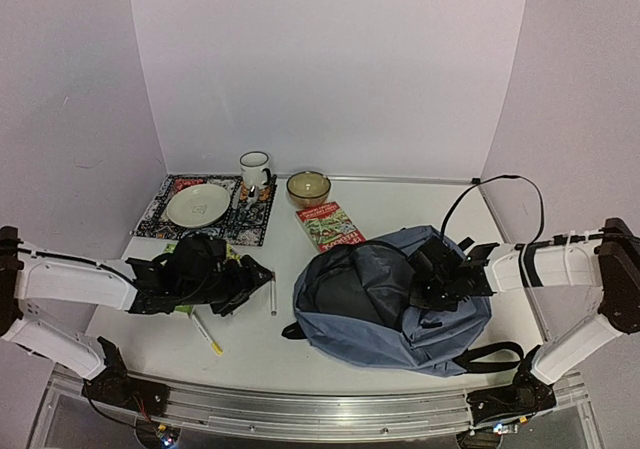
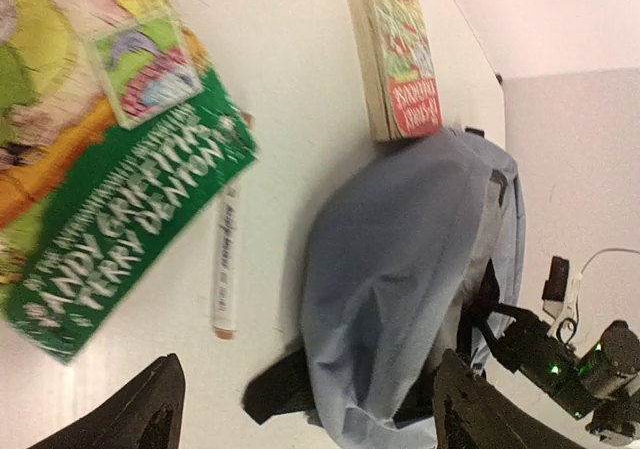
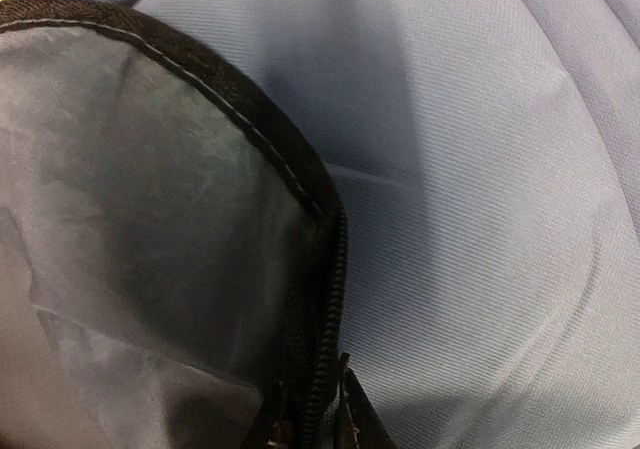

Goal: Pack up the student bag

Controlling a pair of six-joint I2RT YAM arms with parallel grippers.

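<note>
The bag lay right of centre, its mouth facing left. The left gripper hung wide and empty by the green book. The right gripper sat at the zipper, its grip impossible to tell. The book's edge probably wanted a square pinch, clear of the pen.

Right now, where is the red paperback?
Top view: the red paperback lies flat just beyond the far edge of the student bag, in front of the bowl and right of the placemat.
</note>
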